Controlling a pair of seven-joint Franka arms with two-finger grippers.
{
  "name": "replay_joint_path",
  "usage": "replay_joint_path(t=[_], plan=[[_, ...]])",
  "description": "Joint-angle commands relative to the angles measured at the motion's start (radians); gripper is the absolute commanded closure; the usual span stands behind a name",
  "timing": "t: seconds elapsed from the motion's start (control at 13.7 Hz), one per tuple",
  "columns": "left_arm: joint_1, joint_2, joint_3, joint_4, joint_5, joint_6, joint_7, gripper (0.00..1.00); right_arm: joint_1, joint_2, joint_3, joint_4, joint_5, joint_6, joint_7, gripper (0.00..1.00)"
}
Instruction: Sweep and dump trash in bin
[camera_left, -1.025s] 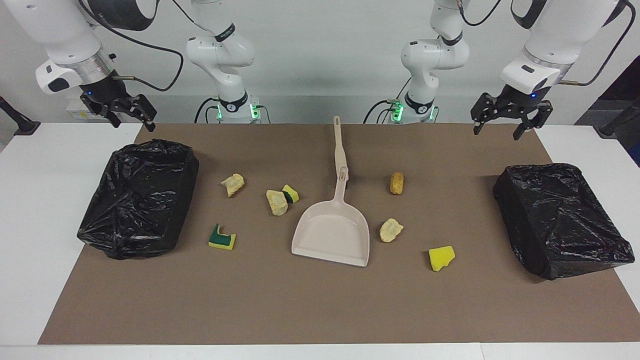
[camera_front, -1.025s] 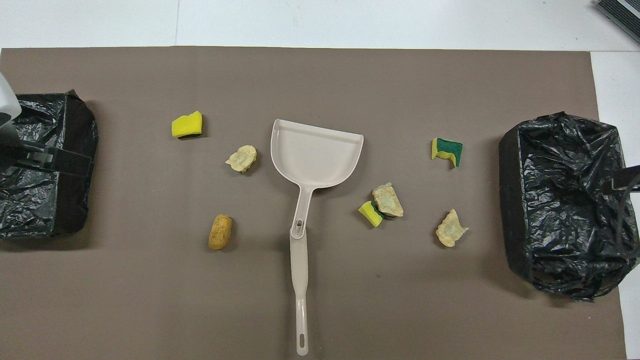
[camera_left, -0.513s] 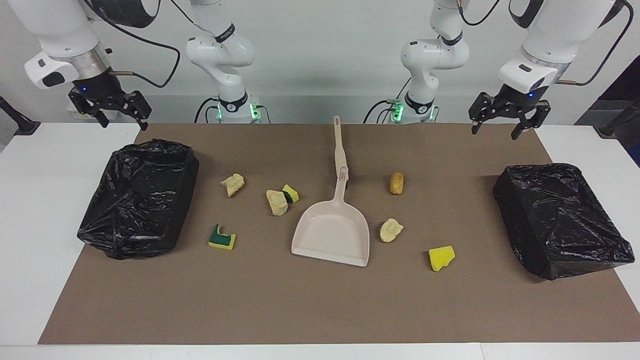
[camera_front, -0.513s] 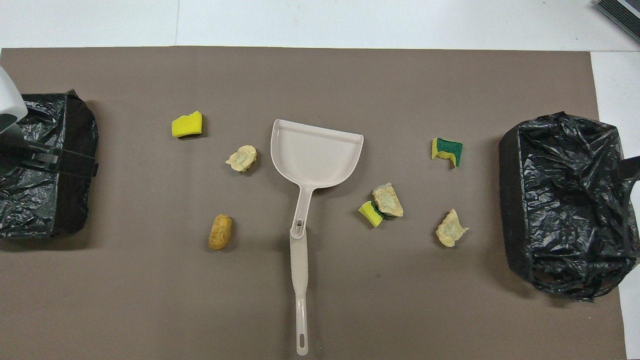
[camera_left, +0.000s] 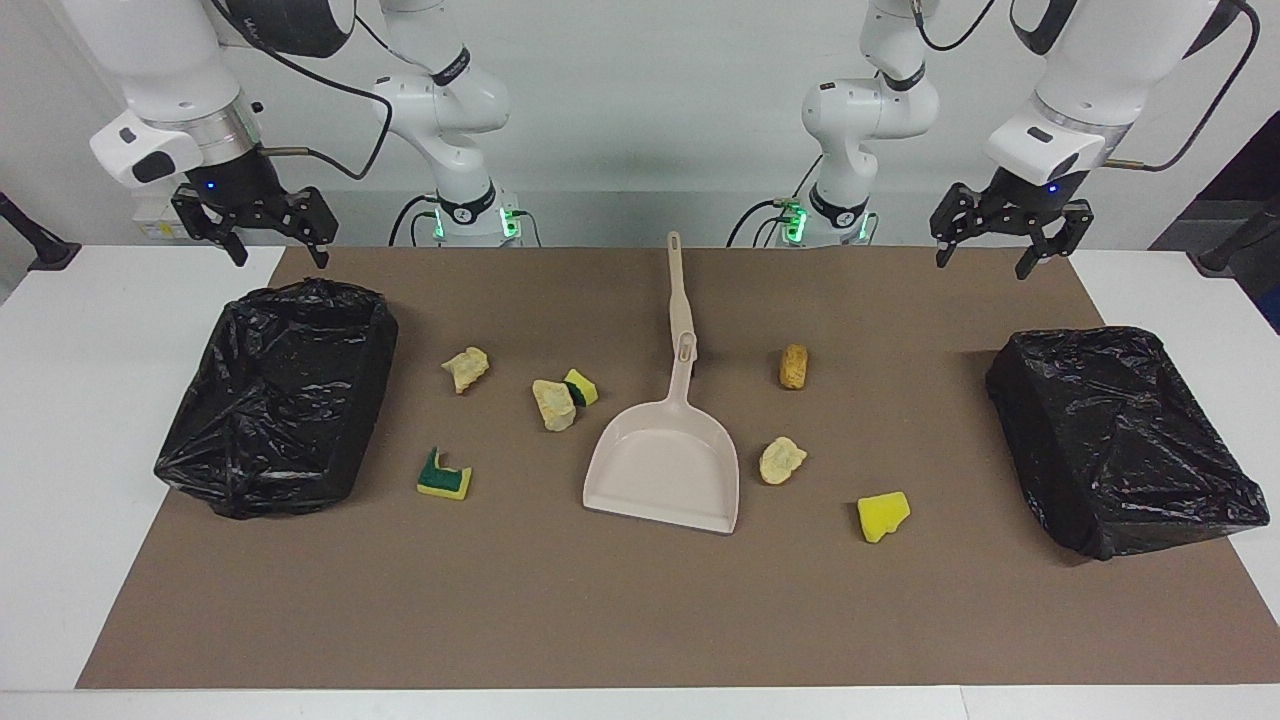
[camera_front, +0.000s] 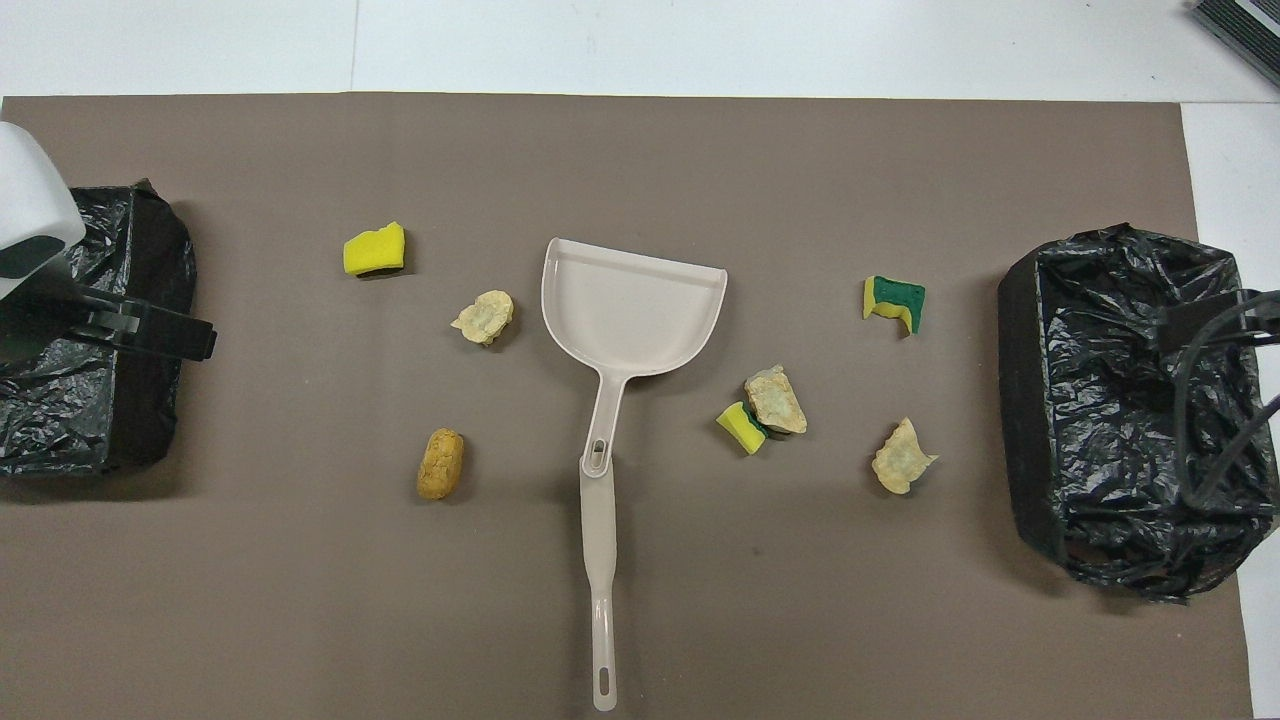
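On the brown mat (camera_left: 620, 610) that covered the middle of the table, the trash lay scattered to either side of a beige dustpan (camera_left: 668, 470). Toward the right arm's end lay a tan lump (camera_left: 466, 368), a second tan lump (camera_left: 554, 404) touching a small green-backed yellow sponge piece (camera_left: 582, 387), and, farther from the robots, a notched green-topped sponge piece (camera_left: 444, 476). Toward the left arm's end lay an orange-brown lump (camera_left: 793, 366), a pale tan lump (camera_left: 781, 460) just beside the pan's edge, and a plain yellow sponge piece (camera_left: 883, 515) farthest from the robots. All seven scraps rested loose on the mat, none inside the pan.

The dustpan lay flat with its mouth turned away from the robots and its handle pointing toward them. A long beige brush handle (camera_left: 679, 292) ran on from the pan's handle toward the robots, the two overlapping at their ends; the overhead view showed the same line (camera_front: 598, 570).

Two bins lined with black bags stood at the ends of the mat: one bin (camera_left: 280, 395) at the right arm's end, the other bin (camera_left: 1125, 435) at the left arm's end.

The right gripper (camera_left: 277, 248) hung in the air above the mat's corner, near the rim of its bin, its fingers spread apart and holding nothing. The left gripper (camera_left: 982, 262) hung likewise above the mat's corner at its own end, fingers spread and empty, clear of the bin below it.
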Motion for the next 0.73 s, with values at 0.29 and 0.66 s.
replay_joint_path(t=[0.29, 0.66], plan=[[-0.015, -0.098, -0.114, -0.176, 0.007, 0.024, -0.101, 0.00, -0.005, 0.032, 0.034, -0.047, 0.080, 0.056, 0.065, 0.00], [-0.016, -0.270, -0.328, -0.498, -0.062, 0.170, -0.319, 0.00, 0.077, 0.164, 0.038, -0.035, 0.166, 0.084, 0.134, 0.00]])
